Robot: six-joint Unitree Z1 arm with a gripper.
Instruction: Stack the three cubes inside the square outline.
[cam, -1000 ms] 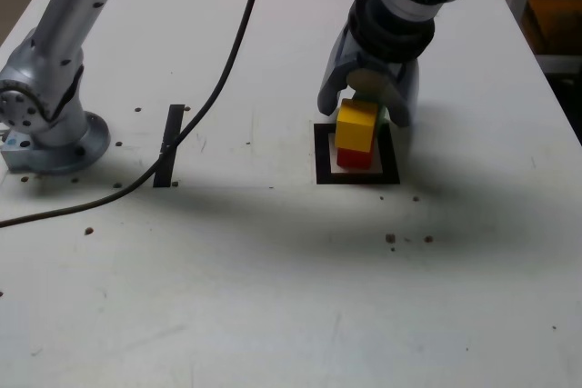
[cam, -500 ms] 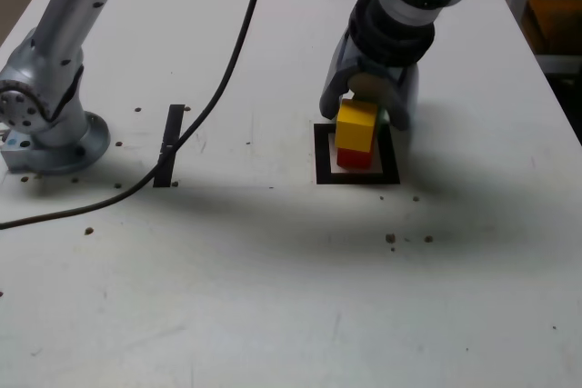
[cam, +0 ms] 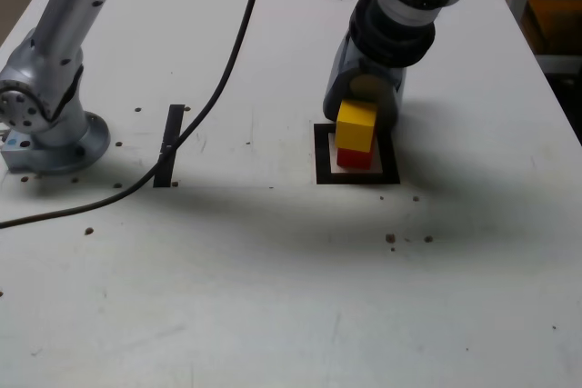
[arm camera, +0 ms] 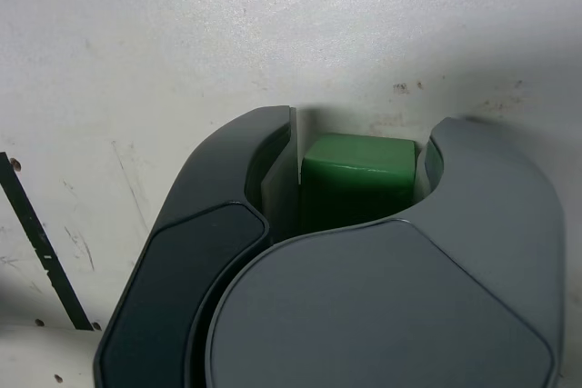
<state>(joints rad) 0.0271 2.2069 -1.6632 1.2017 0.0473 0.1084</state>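
A yellow cube [cam: 356, 124] sits on a red cube [cam: 355, 158] inside the black square outline [cam: 356, 177] in the exterior view. My gripper [cam: 364, 97] is down at the table just behind that stack, at the outline's far edge. In the wrist view the green cube [arm camera: 359, 179] rests on the table between the dark grey fingers [arm camera: 227, 188], and the gripper [arm camera: 360, 134] is shut on it. The stack and the gripper hide the green cube in the exterior view.
The arm's base [cam: 50, 124] stands at the exterior view's left, with a black cable [cam: 218, 88] trailing across the table past a short black tape strip [cam: 168, 145]. Small brown specks [cam: 391, 238] dot the white tabletop. A thin black line [arm camera: 41, 252] crosses the wrist view's edge.
The jaws have drawn in from wide apart to close around the green cube behind the stack. The yellow and red cubes have stayed put.
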